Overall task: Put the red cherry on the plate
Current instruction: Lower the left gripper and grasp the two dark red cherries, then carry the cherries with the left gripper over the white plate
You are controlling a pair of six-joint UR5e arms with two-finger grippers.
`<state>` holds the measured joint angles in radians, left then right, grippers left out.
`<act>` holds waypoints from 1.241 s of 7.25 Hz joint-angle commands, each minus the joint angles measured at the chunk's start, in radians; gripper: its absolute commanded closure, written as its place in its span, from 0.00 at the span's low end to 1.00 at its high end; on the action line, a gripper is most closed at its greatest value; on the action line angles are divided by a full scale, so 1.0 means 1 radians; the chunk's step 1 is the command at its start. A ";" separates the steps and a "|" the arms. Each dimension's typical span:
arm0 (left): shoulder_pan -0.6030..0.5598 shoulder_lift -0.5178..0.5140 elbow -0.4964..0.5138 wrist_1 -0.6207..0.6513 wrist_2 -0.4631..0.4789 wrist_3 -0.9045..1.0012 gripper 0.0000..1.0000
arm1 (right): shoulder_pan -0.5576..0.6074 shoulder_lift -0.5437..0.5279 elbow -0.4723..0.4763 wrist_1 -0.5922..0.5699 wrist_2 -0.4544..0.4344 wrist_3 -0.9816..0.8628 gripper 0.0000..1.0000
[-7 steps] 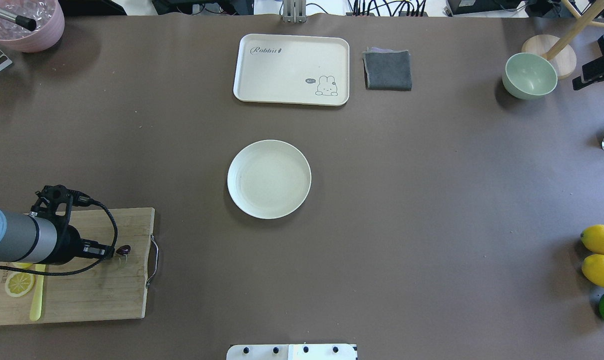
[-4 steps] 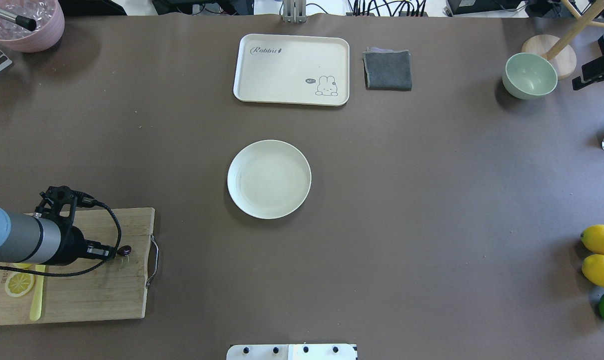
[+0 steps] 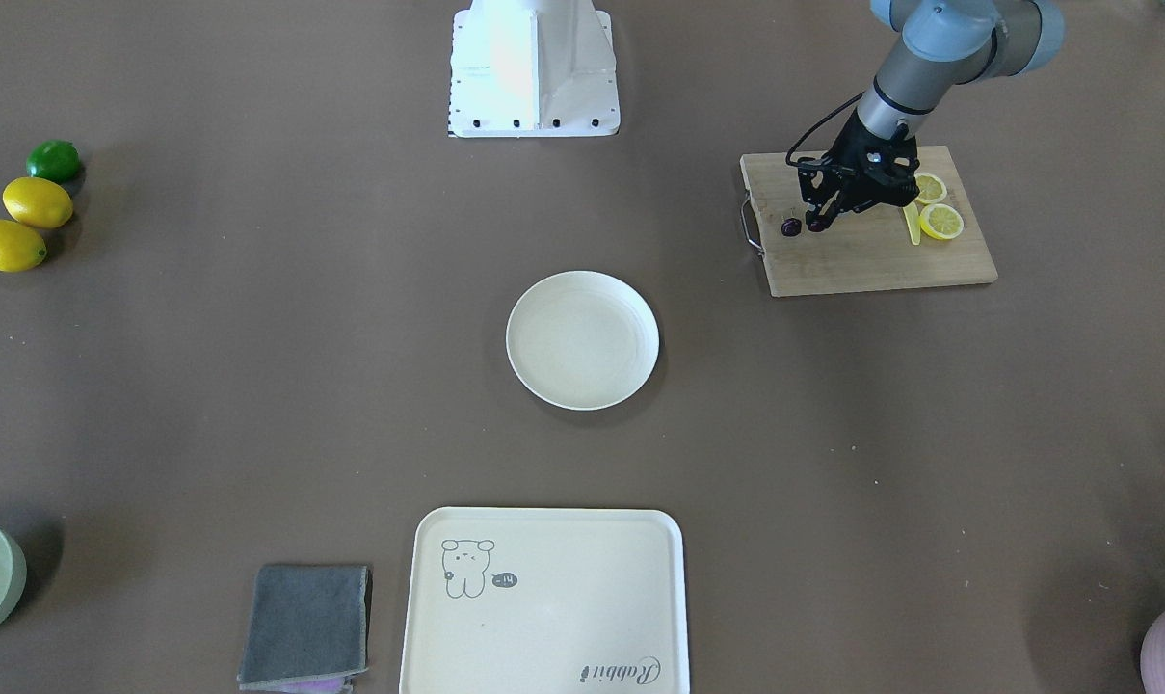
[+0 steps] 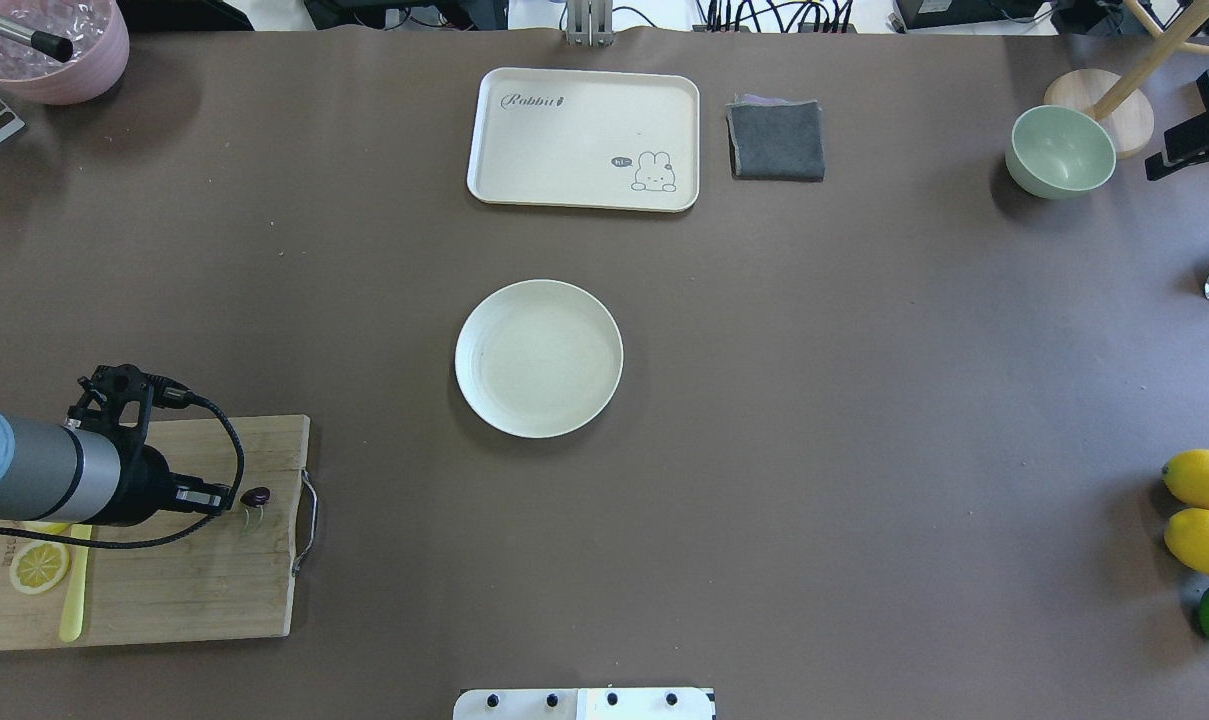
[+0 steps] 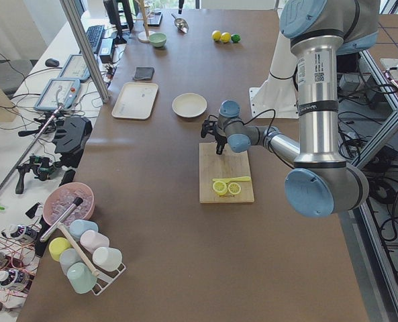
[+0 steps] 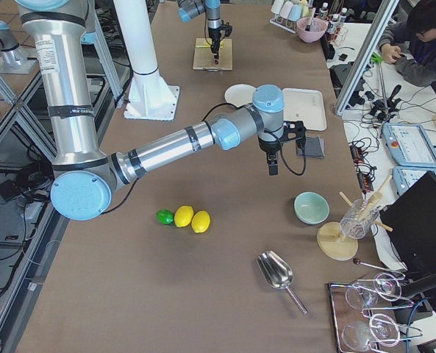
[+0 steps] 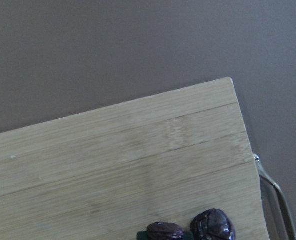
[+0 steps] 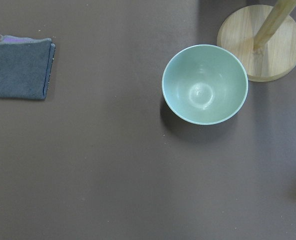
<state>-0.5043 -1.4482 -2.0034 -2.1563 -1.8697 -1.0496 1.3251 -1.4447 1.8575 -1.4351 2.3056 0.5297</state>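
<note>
My left claw (image 4: 222, 496) hangs low over the cutting board (image 4: 184, 590), pointing toward 3 o'clock in the overhead view. The red cherry (image 4: 255, 496) is right at its tip on that same side. From across the counter (image 4: 764, 450), one berry looks tucked in between the fingertips and the other is just outside them. The pair therefore runs along the 9-to-3 line, in line with my reach. I cannot tell whether the fingers are actually clamped on it, or whether it is off the wood. The wrist camera only catches the two berries at its bottom edge.

The plate (image 4: 539, 358) is bare and well apart from the board, at about 2 o'clock from the claw. I judge the carry to be a lift, then a diagonal out that way.

The right claw (image 6: 273, 168) hangs over the far end of the counter near the green bowl (image 6: 311, 207), and I cannot tell its state. The left arm is much the nearer.
</note>
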 commanded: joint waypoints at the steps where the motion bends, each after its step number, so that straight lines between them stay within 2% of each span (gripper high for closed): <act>1: -0.034 -0.099 -0.011 0.009 -0.006 -0.004 0.96 | 0.002 -0.002 0.002 0.001 0.000 -0.001 0.00; 3: -0.072 -0.302 0.088 0.033 -0.005 -0.007 0.97 | 0.043 -0.051 0.009 0.010 0.005 -0.043 0.00; 4: -0.091 -0.431 0.165 0.076 -0.005 -0.048 0.97 | 0.083 -0.078 0.005 0.010 0.038 -0.113 0.00; 6: -0.097 -0.677 0.356 0.128 0.000 -0.128 0.98 | 0.130 -0.103 -0.001 0.001 0.051 -0.154 0.00; 7: -0.099 -0.733 0.423 0.124 0.001 -0.154 0.98 | 0.141 -0.121 0.003 0.002 0.049 -0.163 0.00; 8: -0.097 -0.788 0.487 0.119 0.001 -0.170 0.87 | 0.158 -0.175 0.008 0.005 0.049 -0.219 0.00; 9: -0.096 -0.802 0.511 0.116 0.003 -0.176 0.10 | 0.178 -0.228 0.008 0.010 0.049 -0.259 0.00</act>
<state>-0.6008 -2.2078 -1.5453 -2.0369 -1.8684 -1.2109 1.4793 -1.6100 1.8633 -1.4298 2.3545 0.3227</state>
